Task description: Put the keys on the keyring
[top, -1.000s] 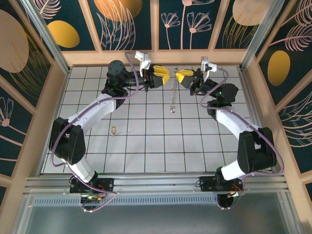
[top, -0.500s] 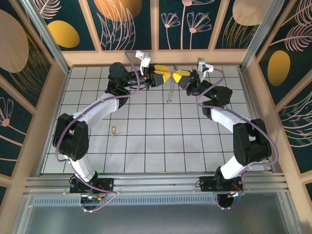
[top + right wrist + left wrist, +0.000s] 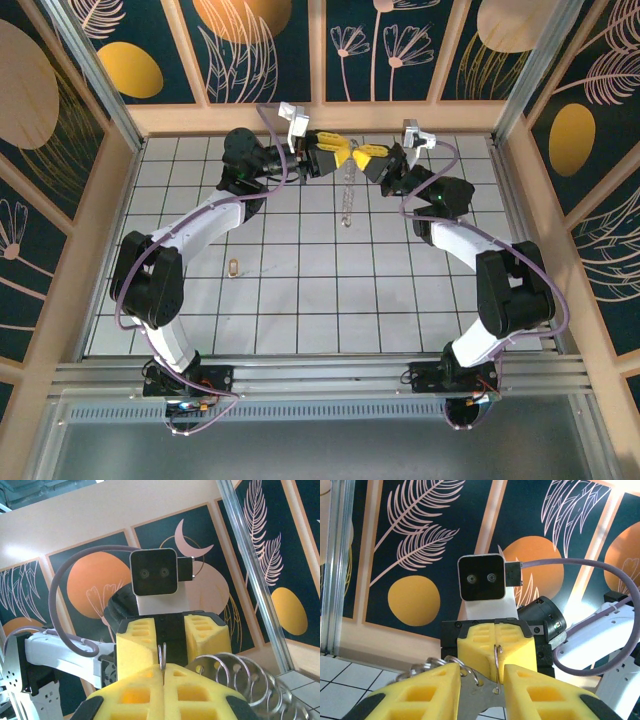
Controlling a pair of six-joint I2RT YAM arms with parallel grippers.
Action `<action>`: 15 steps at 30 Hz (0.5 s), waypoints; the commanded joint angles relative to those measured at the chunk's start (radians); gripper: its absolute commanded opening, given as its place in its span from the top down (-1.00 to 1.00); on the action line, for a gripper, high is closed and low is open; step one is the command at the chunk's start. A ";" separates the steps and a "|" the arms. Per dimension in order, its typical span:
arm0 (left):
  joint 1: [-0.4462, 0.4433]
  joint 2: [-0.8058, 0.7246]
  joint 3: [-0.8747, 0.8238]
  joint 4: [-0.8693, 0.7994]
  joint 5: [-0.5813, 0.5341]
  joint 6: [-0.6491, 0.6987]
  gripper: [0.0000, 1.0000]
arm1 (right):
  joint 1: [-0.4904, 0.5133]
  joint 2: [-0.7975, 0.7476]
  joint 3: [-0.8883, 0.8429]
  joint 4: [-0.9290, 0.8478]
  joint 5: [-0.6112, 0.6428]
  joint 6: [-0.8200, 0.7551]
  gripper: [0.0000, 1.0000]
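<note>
Above far centre of tabletop, left tool and right tool tip to tip, keyring hanging between them, key on tabletop well apart, nearer and left of keyring

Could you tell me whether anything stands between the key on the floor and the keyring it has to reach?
Nothing visible does. The key lies alone on bare tiles, and the keyring hangs near the far wall, under the left gripper and right gripper, which meet tip to tip.
</note>
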 commanded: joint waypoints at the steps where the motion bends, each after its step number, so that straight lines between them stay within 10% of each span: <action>1: 0.006 0.011 0.034 0.059 0.013 -0.020 0.43 | 0.011 0.002 0.035 0.096 0.015 0.014 1.00; 15: 0.000 0.025 0.041 0.070 0.030 -0.031 0.65 | 0.013 0.005 0.045 0.083 0.009 0.009 1.00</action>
